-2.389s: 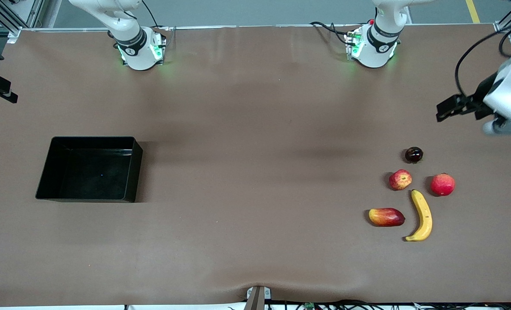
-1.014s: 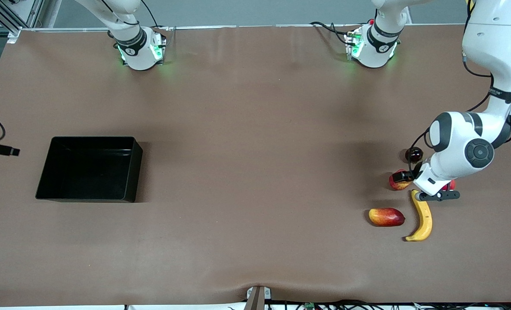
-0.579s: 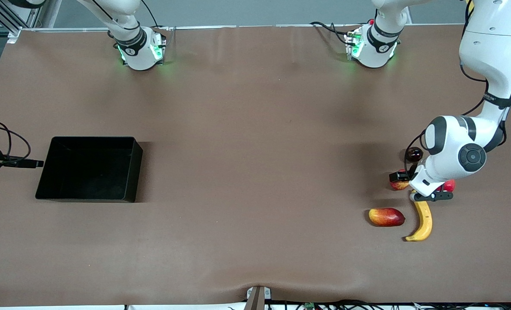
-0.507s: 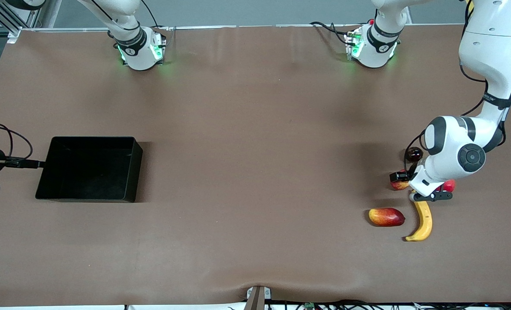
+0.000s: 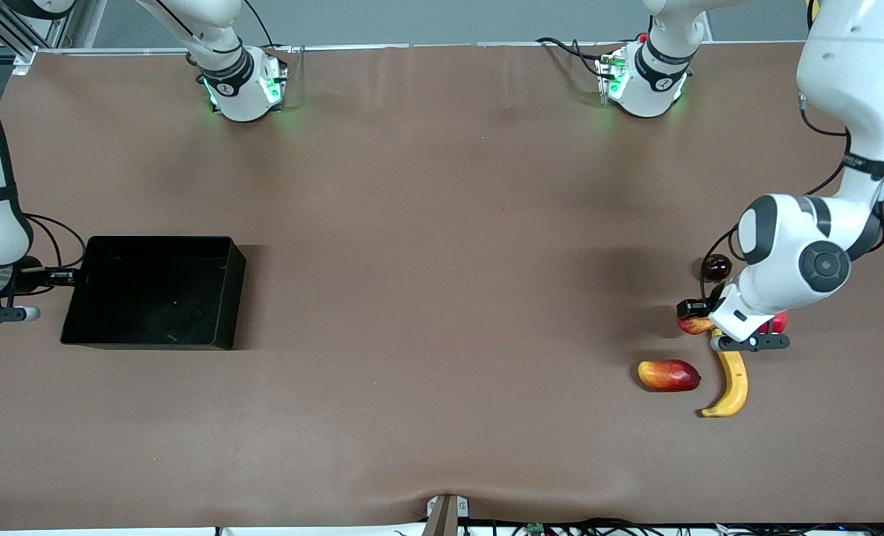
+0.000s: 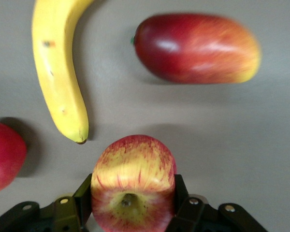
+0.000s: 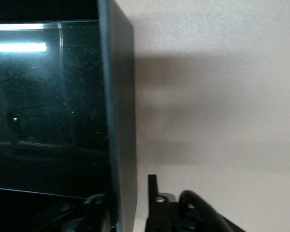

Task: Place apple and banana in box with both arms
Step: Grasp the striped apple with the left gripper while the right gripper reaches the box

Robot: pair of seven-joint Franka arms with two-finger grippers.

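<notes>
The apple (image 6: 133, 166), red with yellow streaks, sits between the fingers of my left gripper (image 6: 132, 193), which press on both its sides. In the front view the left gripper (image 5: 701, 316) is low over the fruit cluster and covers most of the apple (image 5: 691, 325). The yellow banana (image 5: 732, 380) lies on the table just nearer the front camera; it also shows in the left wrist view (image 6: 58, 72). The black box (image 5: 151, 339) stands toward the right arm's end of the table. My right gripper (image 5: 71, 277) straddles the box's end wall (image 7: 118, 96), fingers open, one inside and one outside (image 7: 152, 186).
A red-yellow mango-like fruit (image 5: 669, 375) lies beside the banana. A round red fruit (image 5: 778, 321) is partly hidden under the left wrist. A small dark fruit (image 5: 717, 266) lies farther from the camera. The box holds nothing.
The left arm came down over the fruits and its fingers took the apple, which shifted slightly toward the camera. The right arm moved in from the table's end to the box wall.
</notes>
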